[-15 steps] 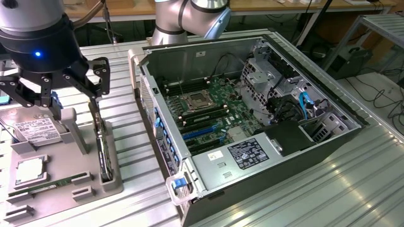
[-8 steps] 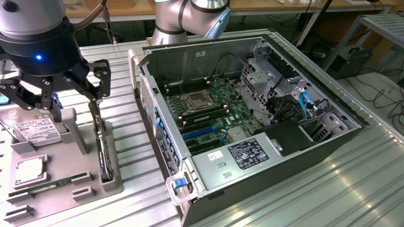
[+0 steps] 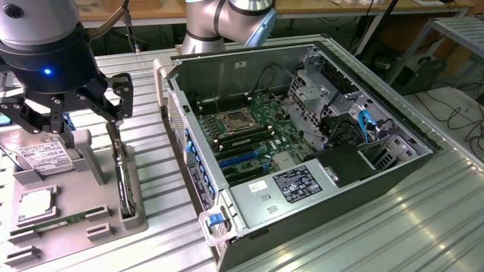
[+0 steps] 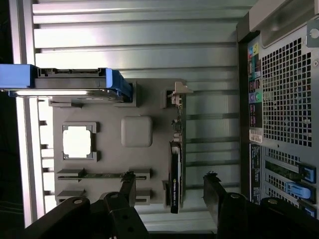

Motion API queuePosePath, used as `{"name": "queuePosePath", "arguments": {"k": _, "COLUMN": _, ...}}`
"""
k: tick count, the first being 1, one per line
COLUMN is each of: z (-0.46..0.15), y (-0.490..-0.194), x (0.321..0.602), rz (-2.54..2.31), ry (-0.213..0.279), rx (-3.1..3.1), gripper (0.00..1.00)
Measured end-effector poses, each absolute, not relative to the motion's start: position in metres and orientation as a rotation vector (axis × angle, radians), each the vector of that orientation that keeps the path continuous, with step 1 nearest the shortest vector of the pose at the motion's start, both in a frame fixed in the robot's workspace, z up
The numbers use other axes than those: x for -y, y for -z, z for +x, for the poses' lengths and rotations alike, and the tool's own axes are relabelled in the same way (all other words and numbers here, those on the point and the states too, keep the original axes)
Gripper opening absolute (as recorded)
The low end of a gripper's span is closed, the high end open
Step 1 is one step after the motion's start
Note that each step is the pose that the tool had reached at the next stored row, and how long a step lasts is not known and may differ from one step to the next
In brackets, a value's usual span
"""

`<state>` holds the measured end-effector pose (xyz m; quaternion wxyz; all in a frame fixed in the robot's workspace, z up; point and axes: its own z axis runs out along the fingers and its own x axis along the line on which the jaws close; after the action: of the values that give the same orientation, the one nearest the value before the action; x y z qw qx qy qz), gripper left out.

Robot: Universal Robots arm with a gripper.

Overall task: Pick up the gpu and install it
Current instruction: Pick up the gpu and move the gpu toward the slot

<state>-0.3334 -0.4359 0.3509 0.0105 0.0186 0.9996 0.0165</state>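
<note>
Black hand [image 3: 83, 124] [image 4: 169, 180], spread wide and empty, hovers over the gpu [image 3: 126, 184] [image 4: 175, 172] upright in its tray [image 3: 76, 229] [image 4: 137, 162].

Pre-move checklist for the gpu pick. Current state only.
1. Pincer open: ok, jaws wide.
2. Gpu standing on edge in the gray tray: ok.
3. Pincer lined up with gpu: ok, the wrist view has one finger on either side of the card.
4. Gap between fingertips and card edge: cannot tell.
5. Computer case open on its side: ok.
6. Blue slots on the board free of cards: ok, as far as the exterior view shows.
</note>
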Motion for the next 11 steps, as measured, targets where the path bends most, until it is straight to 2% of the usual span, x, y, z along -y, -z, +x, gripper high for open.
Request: {"name": "queuePosePath", "arguments": {"k": 11, "z": -0.3334, "y": -0.3477, "x": 0.4386, "rz": 0.053, "ry": -0.051, "rx": -3.12, "gripper": 0.66}}
